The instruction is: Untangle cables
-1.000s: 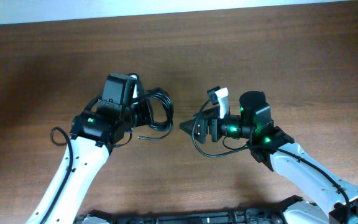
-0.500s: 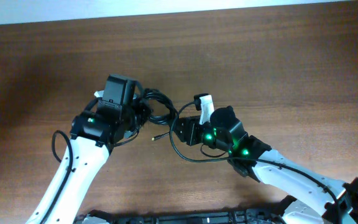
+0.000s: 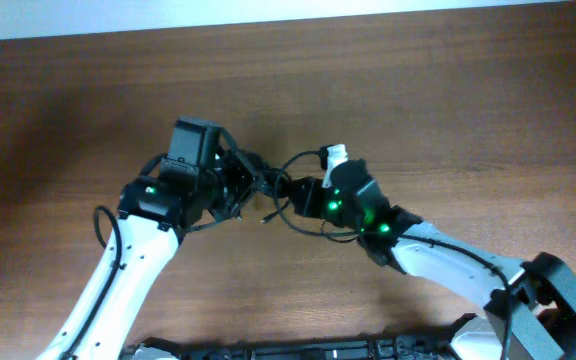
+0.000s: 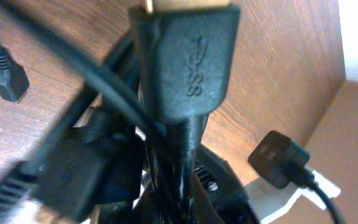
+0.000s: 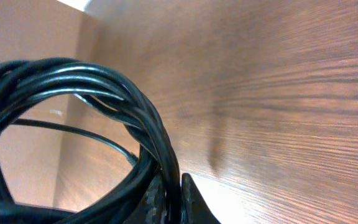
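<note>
The cables [image 3: 258, 177] form a small black bundle hanging between my two grippers over the middle of the table. My left gripper [image 3: 234, 183] is shut on the bundle from the left. In the left wrist view the strands run up out of its jaws to a black USB plug [image 4: 188, 56]. A small plug [image 4: 8, 78] and a square plug [image 4: 278, 158] hang loose. My right gripper [image 3: 281, 190] is shut on the bundle's right side. Its fingertips [image 5: 190, 198] pinch strands of the coiled cables [image 5: 86, 81]. One silvery plug end [image 3: 266, 215] dangles below.
The brown wooden table [image 3: 448, 110] stretches all round, with a pale edge along the far side [image 3: 288, 15]. A black base bar [image 3: 298, 350] runs along the near edge. The right arm's own thicker wire [image 3: 313, 228] loops under its wrist.
My right arm swung left to the bundle and its gripper went from open to shut on the cables. The left gripper kept its hold; the loose loops drew tighter.
</note>
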{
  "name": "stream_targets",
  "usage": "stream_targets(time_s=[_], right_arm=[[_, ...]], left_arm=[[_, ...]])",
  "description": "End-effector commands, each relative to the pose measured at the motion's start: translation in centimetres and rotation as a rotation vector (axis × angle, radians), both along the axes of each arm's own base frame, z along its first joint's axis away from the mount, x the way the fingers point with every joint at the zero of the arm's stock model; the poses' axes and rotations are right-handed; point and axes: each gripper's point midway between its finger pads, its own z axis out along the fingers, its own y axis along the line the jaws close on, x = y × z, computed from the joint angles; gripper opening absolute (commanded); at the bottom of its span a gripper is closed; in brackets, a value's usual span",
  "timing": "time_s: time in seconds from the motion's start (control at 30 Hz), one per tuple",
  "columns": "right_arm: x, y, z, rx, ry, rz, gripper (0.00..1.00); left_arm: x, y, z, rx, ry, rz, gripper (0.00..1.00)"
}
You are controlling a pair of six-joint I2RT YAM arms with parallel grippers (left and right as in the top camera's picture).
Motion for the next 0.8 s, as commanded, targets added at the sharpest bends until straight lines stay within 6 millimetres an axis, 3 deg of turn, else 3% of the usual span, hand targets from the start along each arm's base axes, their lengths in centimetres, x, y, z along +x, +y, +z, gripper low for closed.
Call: stream_targets(time_s=[0.0, 0.03, 0.13, 0.2, 0.33, 0.37, 0.43, 0.5, 0.6, 0.77], right_arm=[[0.1, -4.9, -3.2, -0.139, 0.041, -0.002, 0.04], [0.2, -6.6, -2.9, -0.162, 0.037, 0.003, 0.04], [-0.2, -9.3, -2.2, -0.232, 0.012, 0.019, 0.04], [-0.5, -9.9, -1.6, -0.269, -0.03, 0.052, 0.04], [-0.5, -10.7, -1.3, -0.304, -0.054, 0.057, 0.07], [-0.5, -10.7, -1.3, -0.303, -0.055, 0.058, 0.29], [-1.0, -9.6, -0.8, -0.247, -0.056, 0.109, 1.0], [-2.0, -6.6, 1.7, -0.135, -0.195, 0.307, 0.99], [-1.9, -5.4, 3.7, -0.096, -0.333, 0.396, 0.99], [-2.4, -3.6, 5.6, -0.026, -0.422, 0.47, 0.99]], left_arm=[[2.4, 3.1, 2.4, 0.056, -0.167, -0.034, 0.0], [3.2, 4.9, 2.2, 0.095, -0.172, 0.026, 0.0], [3.9, 7.0, 2.1, 0.111, -0.17, 0.09, 0.0], [3.9, 7.2, 2.1, 0.113, -0.171, 0.092, 0.0], [3.7, 6.7, 2.2, 0.224, -0.298, -0.15, 0.0], [3.7, 6.5, 2.3, 0.26, -0.344, -0.24, 0.0], [2.8, 4.7, 2.8, 0.277, -0.479, -0.5, 0.0], [1.3, 3.0, 3.2, 0.255, -0.594, -0.727, 0.0], [-1.1, 1.2, 3.7, 0.174, -0.696, -0.93, 0.0], [-2.4, 0.0, 4.6, 0.071, -0.739, -0.983, 0.0]])
